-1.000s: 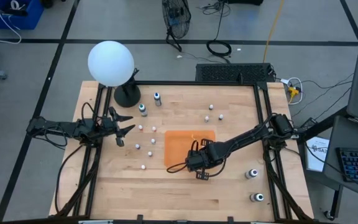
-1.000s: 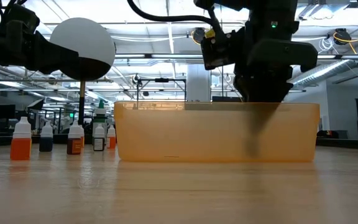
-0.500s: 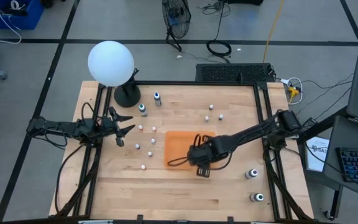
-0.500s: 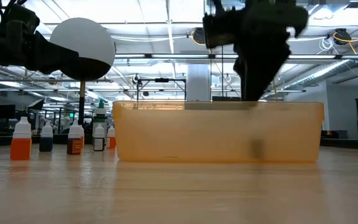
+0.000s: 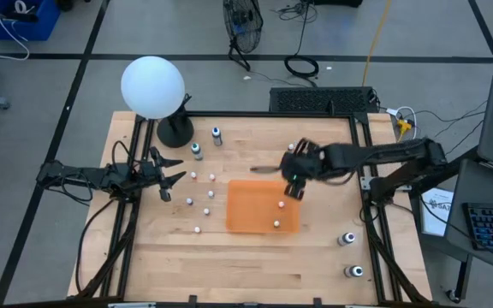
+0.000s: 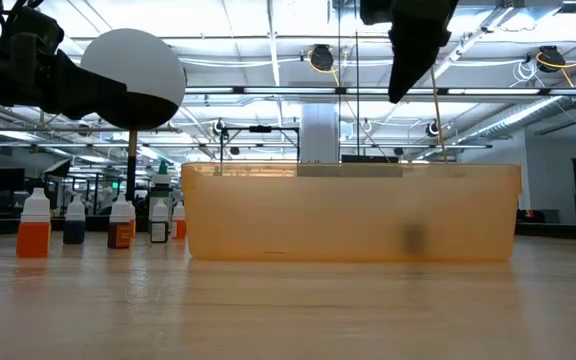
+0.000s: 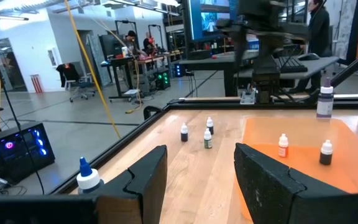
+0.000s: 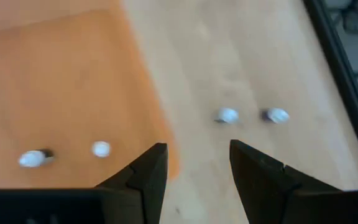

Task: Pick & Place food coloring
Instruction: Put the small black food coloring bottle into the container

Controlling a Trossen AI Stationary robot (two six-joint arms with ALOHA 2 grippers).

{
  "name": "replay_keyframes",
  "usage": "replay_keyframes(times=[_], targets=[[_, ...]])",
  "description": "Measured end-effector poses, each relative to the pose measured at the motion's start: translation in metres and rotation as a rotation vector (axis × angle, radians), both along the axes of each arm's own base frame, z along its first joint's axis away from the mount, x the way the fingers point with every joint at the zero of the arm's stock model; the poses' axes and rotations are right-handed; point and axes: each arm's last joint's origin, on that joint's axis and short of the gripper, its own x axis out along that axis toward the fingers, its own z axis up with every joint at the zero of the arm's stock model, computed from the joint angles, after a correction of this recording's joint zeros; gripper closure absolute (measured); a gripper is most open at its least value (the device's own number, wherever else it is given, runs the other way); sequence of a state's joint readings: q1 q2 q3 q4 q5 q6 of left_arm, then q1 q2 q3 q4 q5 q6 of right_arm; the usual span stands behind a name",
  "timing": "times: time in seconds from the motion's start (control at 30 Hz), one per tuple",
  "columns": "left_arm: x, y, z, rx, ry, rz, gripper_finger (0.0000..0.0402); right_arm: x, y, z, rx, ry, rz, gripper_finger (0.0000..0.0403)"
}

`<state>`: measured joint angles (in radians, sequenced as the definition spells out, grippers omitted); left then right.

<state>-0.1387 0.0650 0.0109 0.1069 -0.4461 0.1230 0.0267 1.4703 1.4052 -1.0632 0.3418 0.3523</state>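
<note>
Above the far edge of the orange tray (image 5: pixel 251 210) we find our right gripper (image 5: pixel 295 177), fingers spread apart with nothing between them. Two food coloring bottles (image 5: pixel 278 214) stand inside the tray near its right side, below and just beside the gripper; the right wrist view shows them as two white caps on orange, and two more bottles (image 8: pixel 252 115) out on the bare wood beyond the tray's edge. Over at the table's left edge our left gripper (image 5: pixel 168 181) waits, fingers wide and empty, with a loose scatter of small bottles (image 5: pixel 200 198) between it and the tray. Near the white globe (image 5: pixel 152 86) two larger bottles (image 5: pixel 206 143) stand, and two more (image 5: pixel 350 255) sit at the table's right near corner, well apart from both grippers.
</note>
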Motion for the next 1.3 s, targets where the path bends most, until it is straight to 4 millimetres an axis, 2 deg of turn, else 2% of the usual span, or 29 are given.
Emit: replay_keyframes(times=[0.13,0.2,0.33,0.47,0.63,0.77,1.0,1.3], targets=[[0.000,0.000,0.000,0.000,0.001,0.000,0.0215,-0.013,-0.036,0.001,0.003,0.074,-0.127,0.0235],[0.000,0.000,0.000,0.000,0.000,0.000,0.0215,-0.019,-0.054,-0.005,0.006,0.126,-0.155,0.0228],[0.000,0.000,0.000,0.000,0.000,0.000,0.0215,-0.027,-0.086,-0.028,0.058,0.148,-0.193,0.0208],[0.000,0.000,0.000,0.000,0.000,0.000,0.0215,-0.037,-0.106,-0.061,0.158,0.127,-0.213,0.0189],[0.000,0.000,0.000,0.000,0.000,0.000,0.0215,-0.047,-0.115,-0.097,0.223,0.096,-0.223,0.0175],[0.000,0.000,0.000,0.000,0.000,0.000,0.0215,-0.052,-0.117,-0.115,0.211,0.082,-0.220,0.0172],[0.000,0.000,0.000,0.000,0.000,0.000,0.0215,-0.052,-0.117,-0.125,0.229,0.068,-0.211,0.0172],[0.000,0.000,0.000,0.000,0.000,0.000,0.0215,-0.034,-0.125,-0.143,0.293,0.183,-0.187,0.0178]])
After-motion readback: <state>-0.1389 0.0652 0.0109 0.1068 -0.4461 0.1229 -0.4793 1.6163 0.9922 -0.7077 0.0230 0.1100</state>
